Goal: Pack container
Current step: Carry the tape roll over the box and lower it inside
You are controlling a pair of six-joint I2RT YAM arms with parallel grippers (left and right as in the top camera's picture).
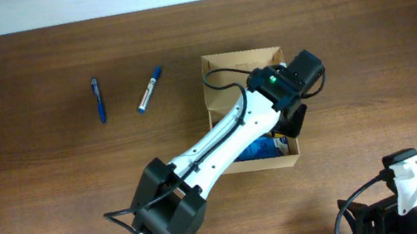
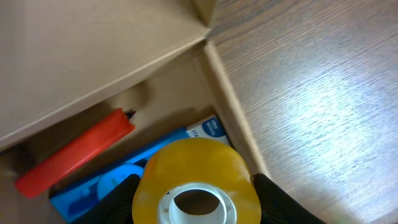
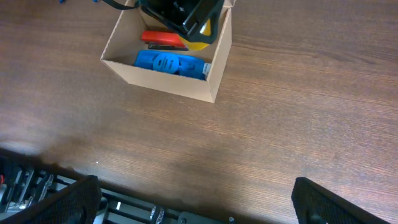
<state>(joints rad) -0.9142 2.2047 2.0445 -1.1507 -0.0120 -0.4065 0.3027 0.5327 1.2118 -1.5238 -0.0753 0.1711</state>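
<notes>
Your left gripper (image 2: 196,200) pinching one yellow tape roll (image 2: 196,177) inside one cardboard container (image 1: 209,108), over one red marker (image 2: 74,155) and one blue packet (image 3: 168,64) — one blue pen (image 1: 98,99), one blue-capped marker (image 1: 149,89) well aside, right gripper (image 3: 196,200) spread wide.

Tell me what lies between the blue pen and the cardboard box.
A blue-capped white marker lies between the pen and the box, touching neither; the overhead view shows it.

Bright, even light fills the overhead view, with soft shadows. In the left wrist view white glare washes the table (image 2: 336,112) at 3 o'clock; the container (image 2: 93,56) wall at 10 o'clock and the close tape roll (image 2: 196,165) at 6 o'clock look soft.
</notes>
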